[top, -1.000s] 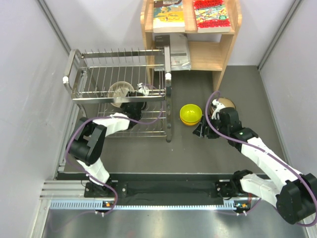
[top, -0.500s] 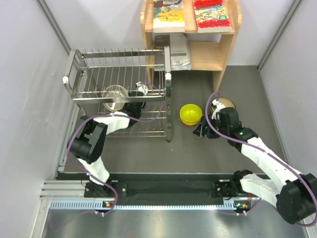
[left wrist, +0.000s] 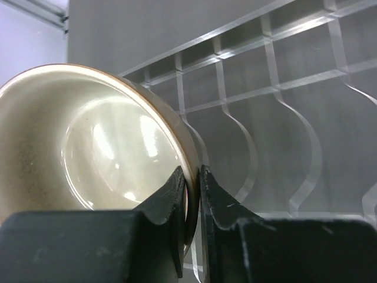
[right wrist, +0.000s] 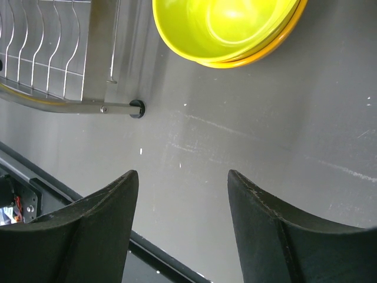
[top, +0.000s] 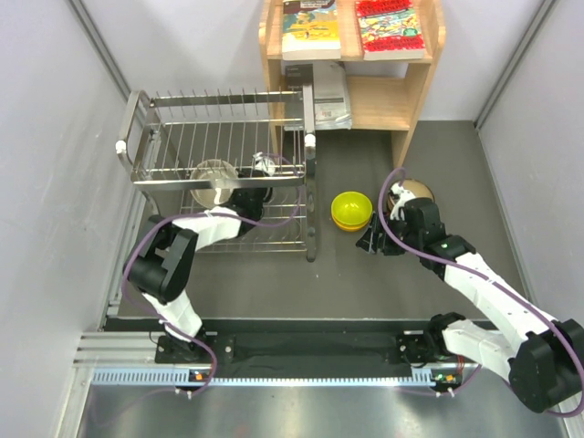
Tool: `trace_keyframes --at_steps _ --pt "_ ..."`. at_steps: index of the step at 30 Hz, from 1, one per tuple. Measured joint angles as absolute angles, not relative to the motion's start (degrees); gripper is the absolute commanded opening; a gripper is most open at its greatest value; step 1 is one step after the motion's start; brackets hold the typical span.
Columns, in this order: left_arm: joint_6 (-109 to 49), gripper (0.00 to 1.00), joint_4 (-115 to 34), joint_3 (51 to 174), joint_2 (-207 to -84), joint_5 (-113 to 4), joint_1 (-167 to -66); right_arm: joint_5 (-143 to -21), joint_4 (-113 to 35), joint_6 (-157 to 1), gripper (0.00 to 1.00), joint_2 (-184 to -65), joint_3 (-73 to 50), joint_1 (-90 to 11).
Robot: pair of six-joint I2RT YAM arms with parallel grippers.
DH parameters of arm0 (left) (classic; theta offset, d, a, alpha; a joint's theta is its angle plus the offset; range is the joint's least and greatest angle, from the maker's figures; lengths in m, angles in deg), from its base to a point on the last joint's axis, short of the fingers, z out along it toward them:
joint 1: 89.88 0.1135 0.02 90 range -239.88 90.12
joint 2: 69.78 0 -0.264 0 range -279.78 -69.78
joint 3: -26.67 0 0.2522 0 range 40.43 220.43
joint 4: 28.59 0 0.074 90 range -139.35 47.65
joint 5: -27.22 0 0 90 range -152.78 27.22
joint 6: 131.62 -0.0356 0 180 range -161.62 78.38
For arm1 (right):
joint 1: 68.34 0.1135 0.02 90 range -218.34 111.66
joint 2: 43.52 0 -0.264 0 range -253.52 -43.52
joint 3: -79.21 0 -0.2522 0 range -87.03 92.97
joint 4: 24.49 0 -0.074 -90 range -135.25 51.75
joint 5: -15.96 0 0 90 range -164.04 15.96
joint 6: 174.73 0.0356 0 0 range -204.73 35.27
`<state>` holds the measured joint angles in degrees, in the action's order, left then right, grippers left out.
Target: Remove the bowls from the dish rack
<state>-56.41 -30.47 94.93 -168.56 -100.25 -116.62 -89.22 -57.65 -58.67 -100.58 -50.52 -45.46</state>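
Well, L gripper [left wrist: 193, 197] is pinched shut on the pinkish-brown bowl [left wrist: 88, 147] rim, low in the dish rack [top: 274, 239] approx 10 o'clock on the table [top: 365, 292], top tier [top: 182, 141] wires right overhead. R gripper [right wrist: 182, 180] hangs fingers wide, holding nothing, near the yellow-green bowl [right wrist: 224, 23] nested in the orange bowl [right wrist: 262, 54] at 1 o'clock. Bookshelf [top: 415, 91] at 12.
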Motion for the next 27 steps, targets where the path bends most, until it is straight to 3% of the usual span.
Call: trace_keyframes --at_steps 27 --pt "-41.2 0.00 -44.9 84.4 -147.6 -114.3 -141.2 -87.8 -58.1 -58.6 0.64 -99.1 -50.4 -45.5"
